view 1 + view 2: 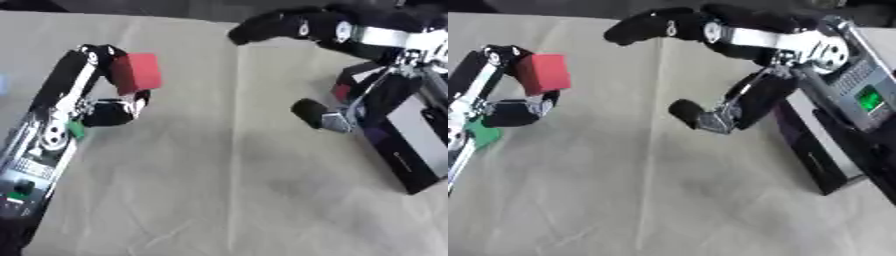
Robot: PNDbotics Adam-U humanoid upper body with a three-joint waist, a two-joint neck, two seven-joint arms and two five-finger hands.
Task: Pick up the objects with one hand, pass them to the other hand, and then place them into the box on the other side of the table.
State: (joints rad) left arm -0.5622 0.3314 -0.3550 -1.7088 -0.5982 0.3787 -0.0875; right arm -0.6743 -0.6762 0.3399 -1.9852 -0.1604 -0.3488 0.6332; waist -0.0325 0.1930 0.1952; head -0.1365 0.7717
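Note:
A red block is pinched between the finger and thumb of my left hand, raised above the beige table on the left. My right hand hovers at the upper right with its fingers spread and relaxed, nothing in it, a wide gap away from the block. Under and behind the right hand stands a dark box at the table's right edge. A small red thing shows at the box, partly hidden by the right hand.
The beige cloth covers the table, with a crease running down the middle. A green patch shows beside my left forearm. The table's far edge lies just beyond both hands.

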